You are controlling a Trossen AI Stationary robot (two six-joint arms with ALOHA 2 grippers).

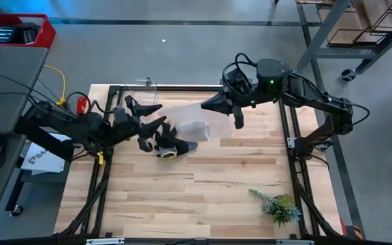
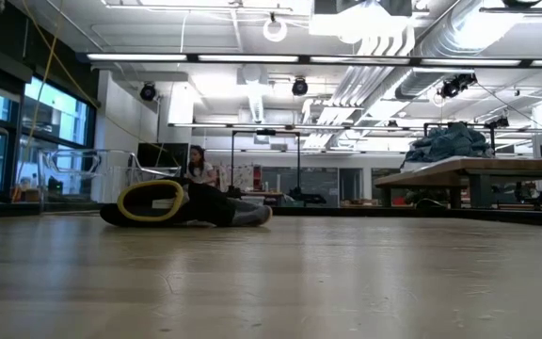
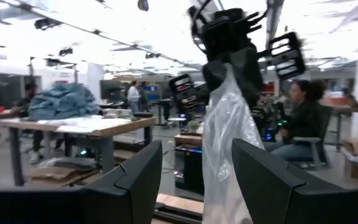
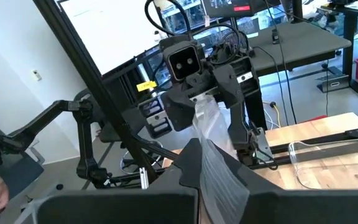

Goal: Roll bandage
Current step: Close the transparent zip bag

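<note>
Bag (image 1: 182,119) hanging between both end effectors.
Right end effector (image 4: 211,163) is clenching it; left end effector (image 3: 194,186) is gaping, so it risks slipping.

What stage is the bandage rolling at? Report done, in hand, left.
Done: nothing rolled that I can see. In hand: the right gripper is shut on the clear plastic bag, holding it up between the fingers of the left gripper, which is open. A white bundle at the bag, probably the bandage, looks still packed. Left: get it out, spread it, roll it.
</note>
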